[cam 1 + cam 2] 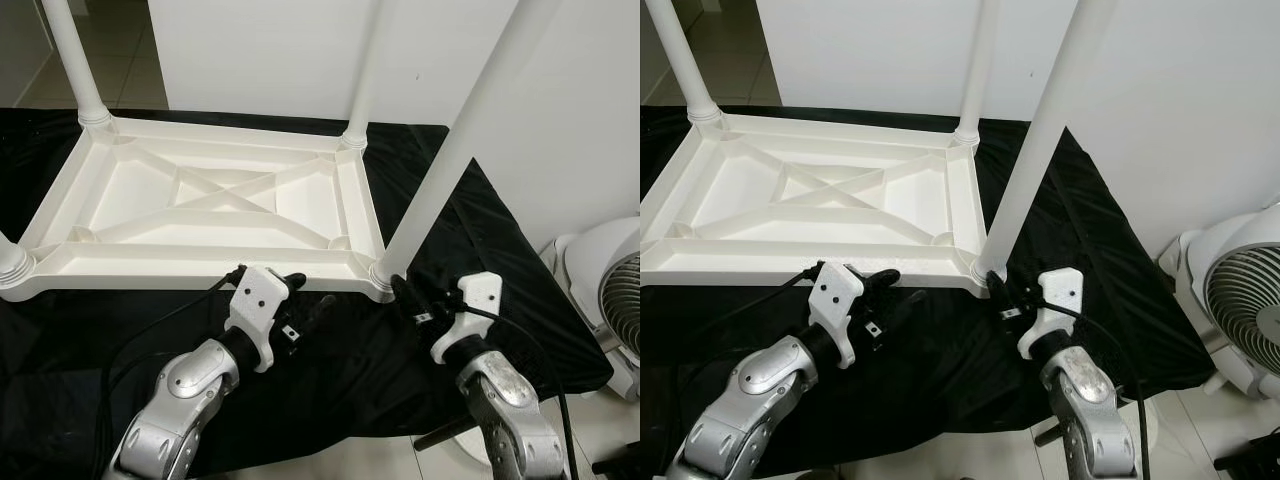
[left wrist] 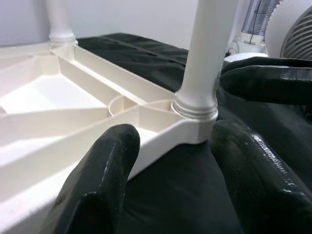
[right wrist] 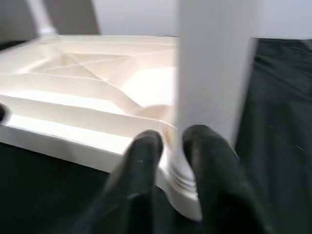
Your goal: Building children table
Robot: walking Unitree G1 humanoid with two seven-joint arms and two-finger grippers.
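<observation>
The white children's table (image 1: 150,268) lies upside down on a black cloth (image 1: 480,230), with its white legs standing up from the corners. The near right leg (image 1: 450,150) rises from the front right corner socket (image 2: 195,109). My left gripper (image 1: 305,295) is open just in front of the table's front rim, its fingers (image 2: 102,170) spread, with the rim and that corner ahead of them. My right gripper (image 1: 408,298) sits at the base of the near right leg, right beside the socket. Its fingers (image 3: 141,161) are nearly together with nothing between them.
A white fan (image 1: 610,290) stands on the floor at the right, close to the cloth's edge. A white wall panel (image 1: 260,50) rises behind the table. Black cables trail from both wrists over the cloth. Pale tiled floor (image 1: 350,460) shows at the front.
</observation>
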